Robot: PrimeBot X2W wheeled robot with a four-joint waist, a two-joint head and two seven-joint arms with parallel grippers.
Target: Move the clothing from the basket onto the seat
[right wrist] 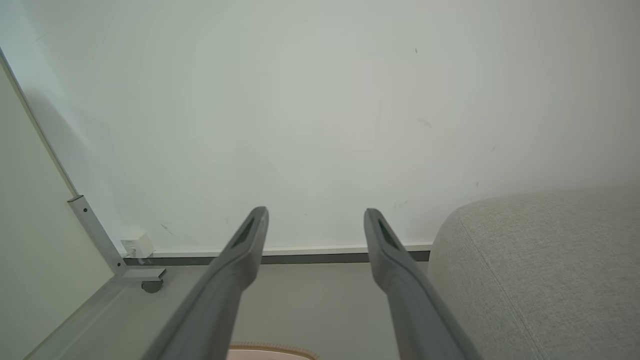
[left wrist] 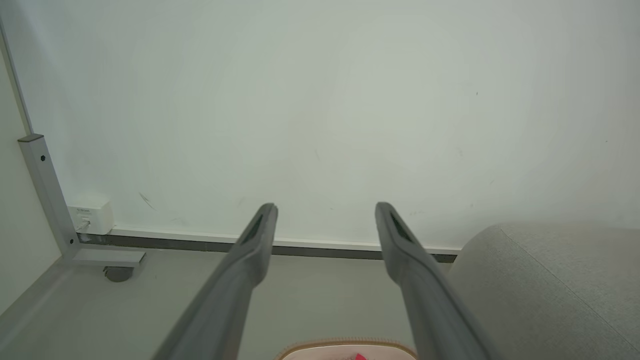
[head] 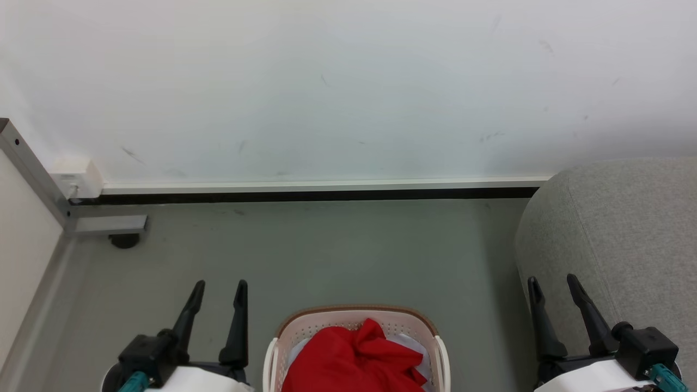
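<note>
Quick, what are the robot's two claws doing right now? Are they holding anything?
Left claw: open, holding nothing.
Right claw: open, holding nothing.

We see even, soft light on the wall [head: 348, 81], faint shadow beneath it; wrist views look hazier.

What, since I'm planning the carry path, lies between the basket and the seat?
Bare grey floor separates the basket and the seat in the head view; the right gripper hangs by the seat's edge.
</note>
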